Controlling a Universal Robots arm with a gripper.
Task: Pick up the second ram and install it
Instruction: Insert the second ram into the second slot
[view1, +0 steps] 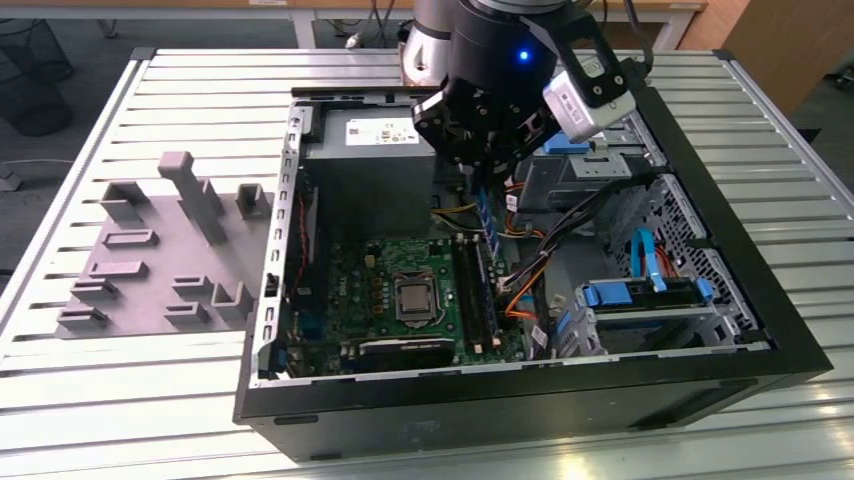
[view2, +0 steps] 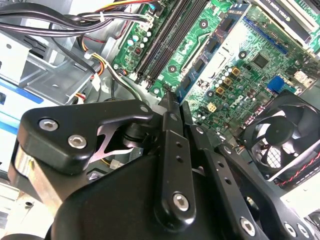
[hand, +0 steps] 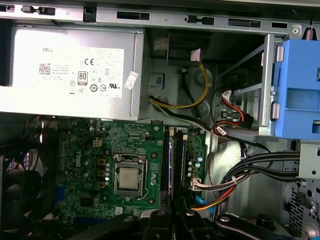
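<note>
My gripper (view1: 483, 185) hangs inside the open computer case (view1: 287, 250), shut on the second ram (view1: 490, 222). The ram is a slim blue-green stick held on edge, pointing down toward the motherboard (view1: 387, 270). It hovers just above the long dark memory slots (view1: 471, 290), close to the bundle of coloured cables. In the second wrist view the thin black fingers (view2: 170, 130) pinch together and the ram (view2: 207, 47) runs out from them over the slots (view2: 167, 37). In the first wrist view the ram (hand: 172, 165) appears edge-on between the slots (hand: 164, 160).
A grey power supply (view1: 374, 135) fills the case's far end. Orange, yellow and black cables (view1: 527, 270) crowd beside the slots. Blue drive bays (view1: 641, 295) sit at the exterior view's right. The processor socket (view1: 416, 298) and a fan (view2: 280, 135) lie nearby. A grey fixture (view1: 160, 250) rests on the slatted table.
</note>
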